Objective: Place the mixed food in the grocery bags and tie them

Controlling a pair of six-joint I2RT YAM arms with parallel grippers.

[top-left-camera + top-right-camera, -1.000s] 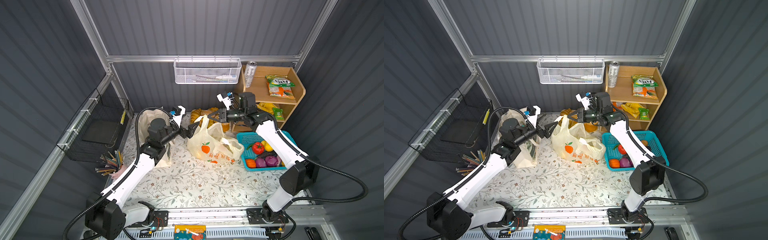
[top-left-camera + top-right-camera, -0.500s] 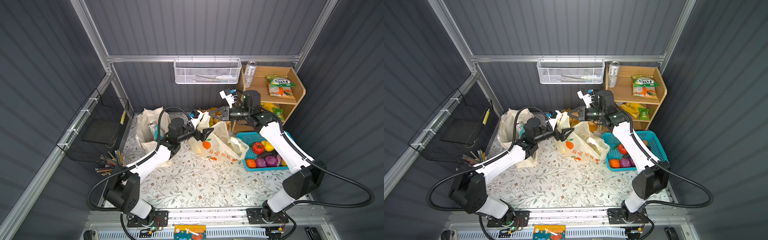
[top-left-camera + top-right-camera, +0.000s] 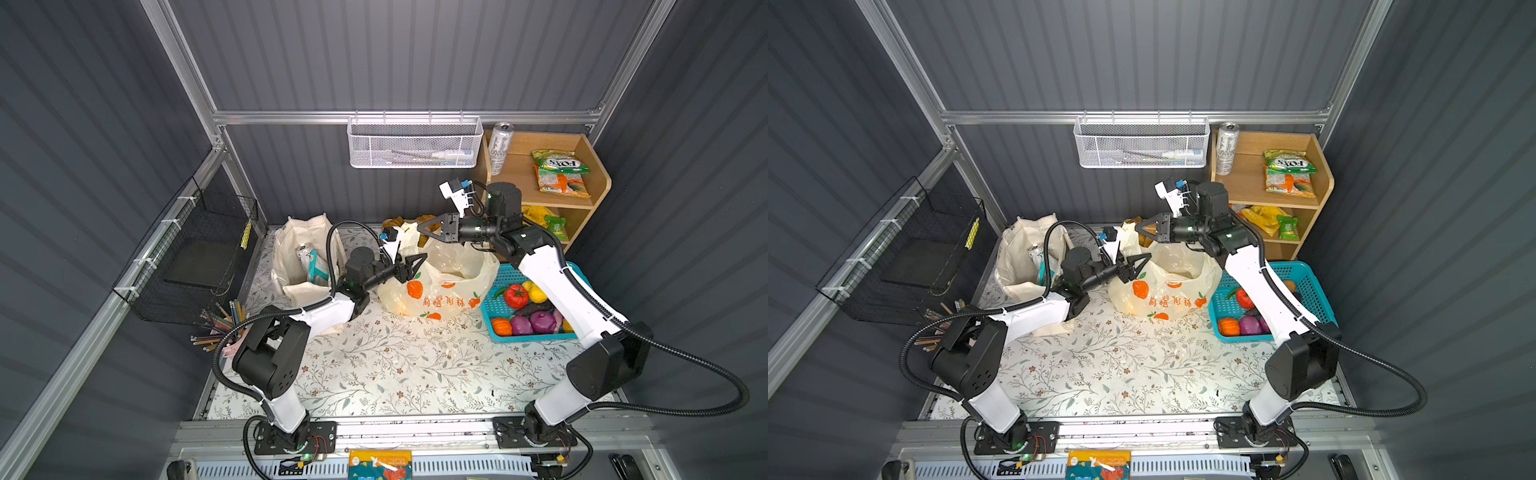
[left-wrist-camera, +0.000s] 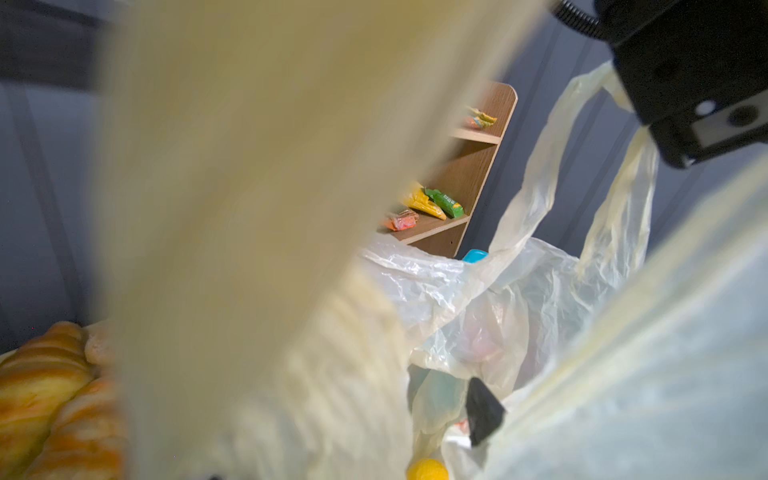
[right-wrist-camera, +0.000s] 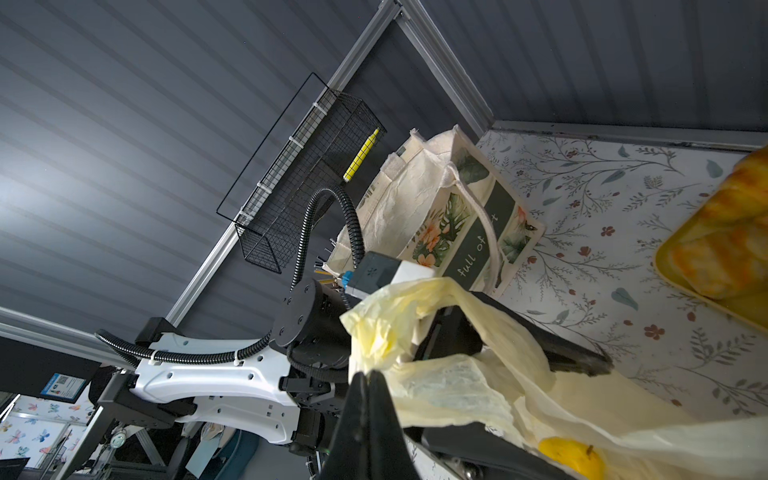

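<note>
R gripper (image 3: 420, 227) is pinched shut on a handle of the thin pale-yellow plastic bag w/ orange prints (image 3: 440, 286). The bag sits on the floral tabletop (image 3: 395, 365), btwn the cream canvas tote (image 3: 291, 249) and the teal lattice basket (image 3: 503, 278). L gripper (image 3: 417, 266) is at the bag's other side — jaws spread, plastic draped btwn them.

Your two bags, neither tied.
You have the pale-yellow plastic bag (image 3: 440, 291) slumped open mid-table with a lemon (image 5: 571, 457) inside. The cream canvas tote (image 3: 291, 241) stands to its left, holding a can (image 3: 304, 253) and a teal packet (image 3: 319, 272).
</note>
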